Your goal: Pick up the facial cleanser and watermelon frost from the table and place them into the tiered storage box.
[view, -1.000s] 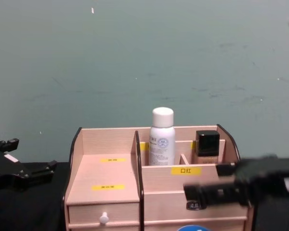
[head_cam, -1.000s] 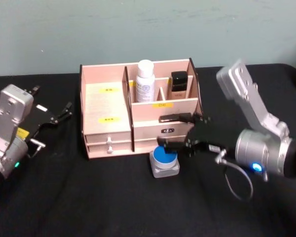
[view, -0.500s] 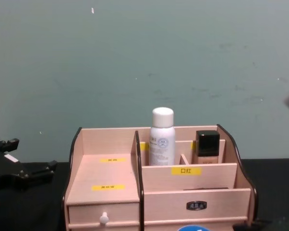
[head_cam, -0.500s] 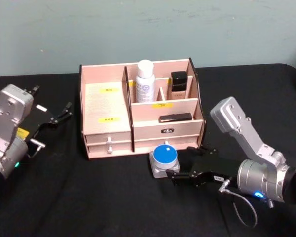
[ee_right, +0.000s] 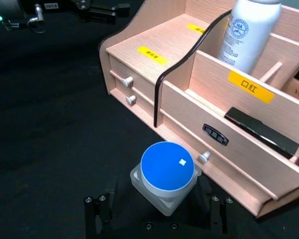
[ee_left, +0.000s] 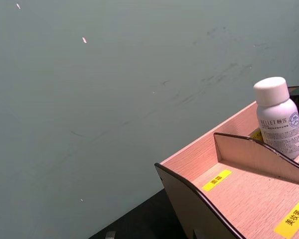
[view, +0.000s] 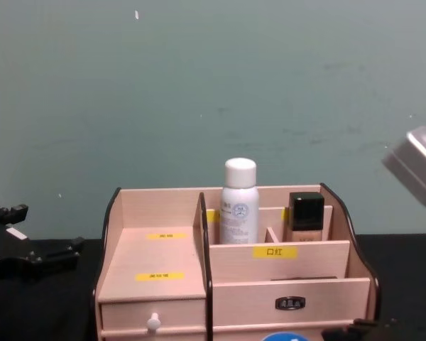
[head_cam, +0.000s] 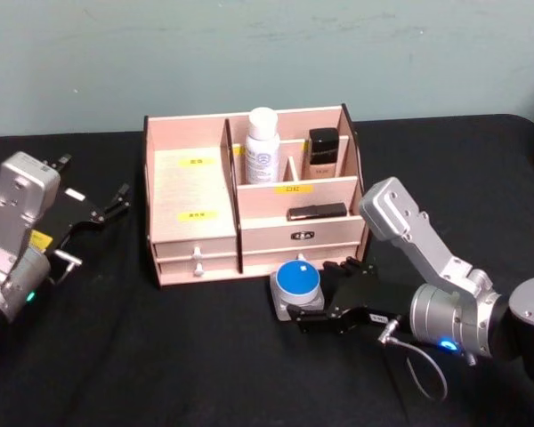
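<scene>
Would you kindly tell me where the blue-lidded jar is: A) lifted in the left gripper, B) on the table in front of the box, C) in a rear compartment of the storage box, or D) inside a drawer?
B: the blue-lidded jar sits on the black table before the drawers of the tiered storage box, the right gripper low beside it, jaws open.

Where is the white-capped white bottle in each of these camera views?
Head view: the white bottle stands in a back compartment, near the picture's centre top.
Left wrist view: the bottle rises behind the curved divider.
Right wrist view: the bottle stands behind the yellow-labelled front wall.
Chest view: the bottle stands at centre.
Shared landmark: the tiered storage box holding it.
</scene>
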